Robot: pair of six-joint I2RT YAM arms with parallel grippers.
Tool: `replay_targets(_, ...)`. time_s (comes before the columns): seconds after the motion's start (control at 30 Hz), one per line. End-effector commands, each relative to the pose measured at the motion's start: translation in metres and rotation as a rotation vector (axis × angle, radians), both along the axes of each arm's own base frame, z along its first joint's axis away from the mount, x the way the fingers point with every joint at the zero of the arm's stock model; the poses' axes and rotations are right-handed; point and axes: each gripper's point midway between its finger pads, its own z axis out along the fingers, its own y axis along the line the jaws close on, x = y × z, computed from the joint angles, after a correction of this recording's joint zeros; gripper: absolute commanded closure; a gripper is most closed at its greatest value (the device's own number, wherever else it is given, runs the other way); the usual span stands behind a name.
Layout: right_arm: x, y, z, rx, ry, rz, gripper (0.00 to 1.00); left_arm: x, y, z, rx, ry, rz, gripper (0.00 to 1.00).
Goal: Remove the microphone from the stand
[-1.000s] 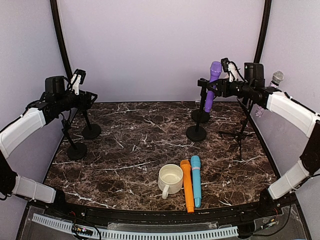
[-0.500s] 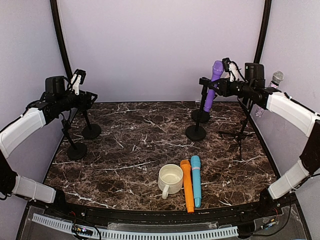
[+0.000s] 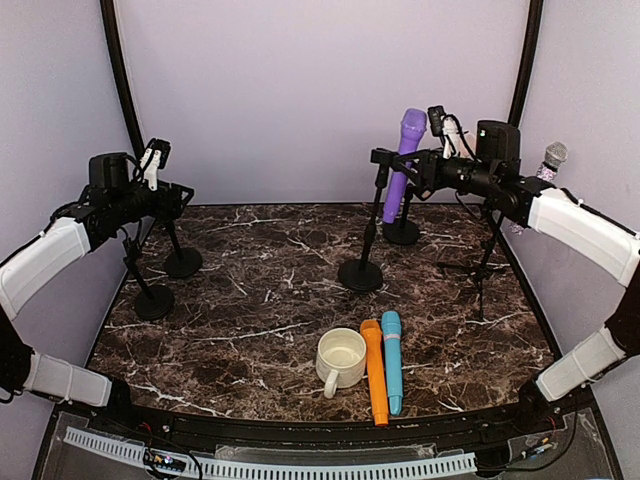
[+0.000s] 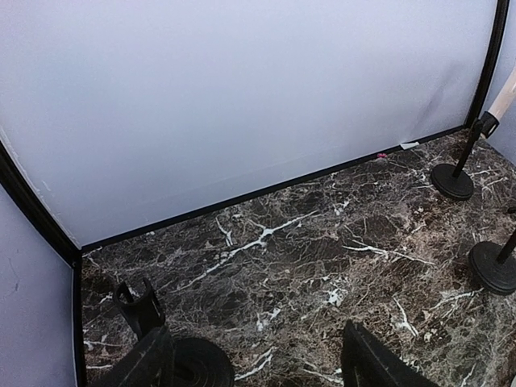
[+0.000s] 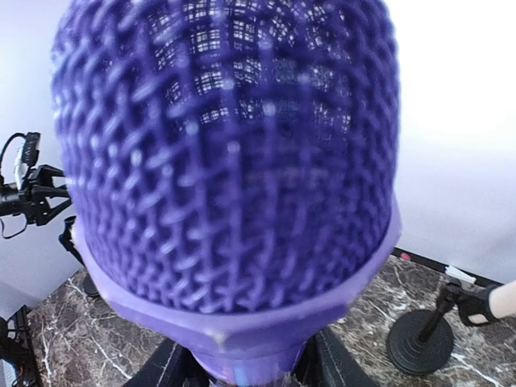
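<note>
The purple microphone (image 3: 402, 160) stands nearly upright at the back right, its mesh head (image 5: 226, 161) filling the right wrist view. My right gripper (image 3: 418, 176) is shut on its body just below the head, one dark finger (image 5: 168, 367) on each side. Its black stand (image 3: 361, 274) has a round base lifted off the marble and a thin pole up to a clip (image 3: 384, 158) right beside the microphone. Whether the clip still holds the microphone I cannot tell. My left gripper (image 3: 172, 198) hangs open at the far left with nothing between its fingers (image 4: 367, 367).
A second round-base stand (image 3: 402, 232) is behind the first. A tripod stand (image 3: 480, 266) with a silver microphone (image 3: 553, 155) is at the right wall. Two empty stands (image 3: 183, 262) (image 3: 153, 302) sit at the left. A white cup (image 3: 341, 357), an orange microphone (image 3: 374, 372) and a blue one (image 3: 391, 360) lie near the front.
My right gripper closed in on the purple microphone and carried it left and slightly up. The stand's base lifted off the marble and moved left with it. The left arm stayed still.
</note>
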Motion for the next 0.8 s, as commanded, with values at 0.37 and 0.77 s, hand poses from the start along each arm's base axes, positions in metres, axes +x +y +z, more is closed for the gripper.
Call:
replay_targets(0.37, -0.072, 0.147, 0.088, 0.228, -0.212, 0.300, 0.73, -0.023, -0.029, 0.030, -0.021, -0.116, -0.153, 0.27)
replay_targets(0.77, -0.146, 0.219, 0.067, 0.250, -0.177, 0.501, 0.73, -0.042, -0.055, 0.040, -0.070, -0.180, -0.249, 0.27)
